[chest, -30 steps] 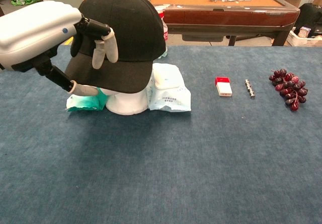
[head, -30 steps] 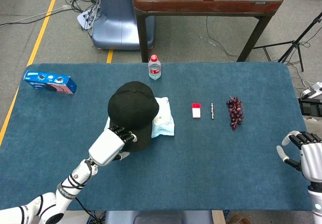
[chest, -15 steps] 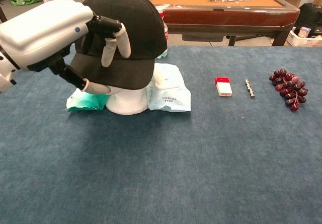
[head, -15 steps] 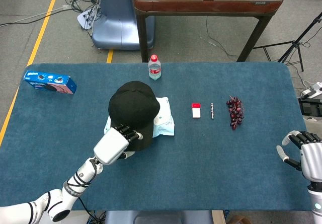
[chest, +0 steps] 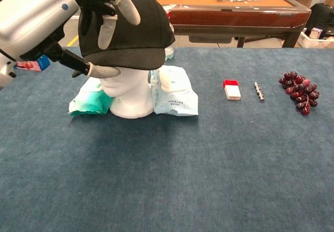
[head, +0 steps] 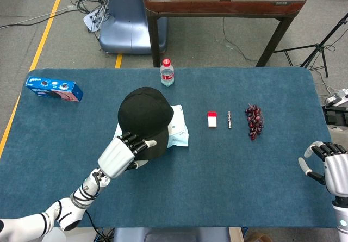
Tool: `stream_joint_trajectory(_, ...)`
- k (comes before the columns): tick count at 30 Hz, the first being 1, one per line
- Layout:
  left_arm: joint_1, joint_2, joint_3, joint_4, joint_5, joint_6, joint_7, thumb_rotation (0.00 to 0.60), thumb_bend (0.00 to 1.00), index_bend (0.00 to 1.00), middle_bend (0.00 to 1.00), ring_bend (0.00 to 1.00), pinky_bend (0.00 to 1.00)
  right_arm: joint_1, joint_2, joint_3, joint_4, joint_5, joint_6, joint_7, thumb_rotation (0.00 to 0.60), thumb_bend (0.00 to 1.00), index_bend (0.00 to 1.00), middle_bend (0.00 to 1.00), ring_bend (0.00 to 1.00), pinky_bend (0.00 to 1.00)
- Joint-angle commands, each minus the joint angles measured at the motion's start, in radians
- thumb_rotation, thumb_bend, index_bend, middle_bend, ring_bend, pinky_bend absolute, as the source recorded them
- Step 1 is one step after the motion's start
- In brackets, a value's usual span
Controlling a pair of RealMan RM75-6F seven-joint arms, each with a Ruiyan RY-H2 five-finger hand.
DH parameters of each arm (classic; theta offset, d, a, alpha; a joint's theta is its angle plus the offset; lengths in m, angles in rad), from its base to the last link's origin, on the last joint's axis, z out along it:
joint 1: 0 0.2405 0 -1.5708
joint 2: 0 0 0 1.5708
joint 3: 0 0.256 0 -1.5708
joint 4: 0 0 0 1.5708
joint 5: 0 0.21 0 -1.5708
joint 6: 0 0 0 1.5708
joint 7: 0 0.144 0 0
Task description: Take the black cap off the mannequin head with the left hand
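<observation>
The black cap (chest: 138, 28) sits raised on the white mannequin head (chest: 130, 94), whose face now shows below the brim. My left hand (chest: 78, 18) grips the cap's brim side, fingers over the top and thumb underneath. In the head view the black cap (head: 144, 117) covers the head and my left hand (head: 122, 155) holds its near edge. My right hand (head: 326, 168) hangs at the table's right edge, fingers apart and holding nothing.
Wet-wipe packs (chest: 175, 94) lie against the mannequin head on both sides. A water bottle (head: 167, 72) stands behind it, a blue cookie box (head: 53, 88) at far left. A red-white box (chest: 231, 89), a small metal bar (chest: 259, 92) and grapes (chest: 300, 92) lie to the right.
My left hand has raised the cap's brim, with the cap still on the mannequin head; more of the white face shows under the brim. The right hand has stayed still.
</observation>
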Motion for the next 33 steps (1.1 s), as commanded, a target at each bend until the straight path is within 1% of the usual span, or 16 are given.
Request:
stream_joint_trajectory(1,-0.005,-0.006,0.004,0.02,0.013,0.018,0.014,0.6,0.04,0.4,0.69,0.56,0.63,0.0,0.0,0.0,0.0,0.0,0.0,0.0,0.6,0.29,0.6,0.52,0.46,0.48)
stream_joint_trajectory(10,-0.015,-0.017,0.013,0.057,0.023,0.042,0.037,0.6,0.04,0.42,0.7,0.57,0.63,-0.002,0.001,0.0,0.0,-0.001,0.003,0.003,0.6,0.29,0.6,0.52,0.46,0.48)
stream_joint_trajectory(17,-0.018,-0.022,0.021,0.079,0.027,0.057,0.055,0.6,0.15,0.43,0.71,0.58,0.64,-0.001,0.001,0.0,0.0,-0.001,0.001,0.003,0.6,0.29,0.6,0.52,0.46,0.48)
stream_joint_trajectory(22,-0.015,-0.024,0.022,0.083,0.028,0.07,0.095,0.6,0.26,0.44,0.72,0.59,0.66,-0.001,0.0,0.0,0.0,-0.001,0.001,0.002,0.6,0.29,0.6,0.52,0.46,0.48)
stream_joint_trajectory(25,-0.012,-0.025,0.022,0.079,0.025,0.073,0.115,0.6,0.3,0.45,0.73,0.6,0.66,-0.001,0.0,0.0,0.0,-0.001,0.0,0.001,0.6,0.29,0.6,0.52,0.46,0.48)
stream_joint_trajectory(33,-0.006,-0.018,0.027,0.063,0.012,0.061,0.165,0.6,0.37,0.46,0.74,0.61,0.67,-0.002,0.001,0.0,0.0,-0.002,0.003,0.002,0.6,0.29,0.6,0.52,0.46,0.48)
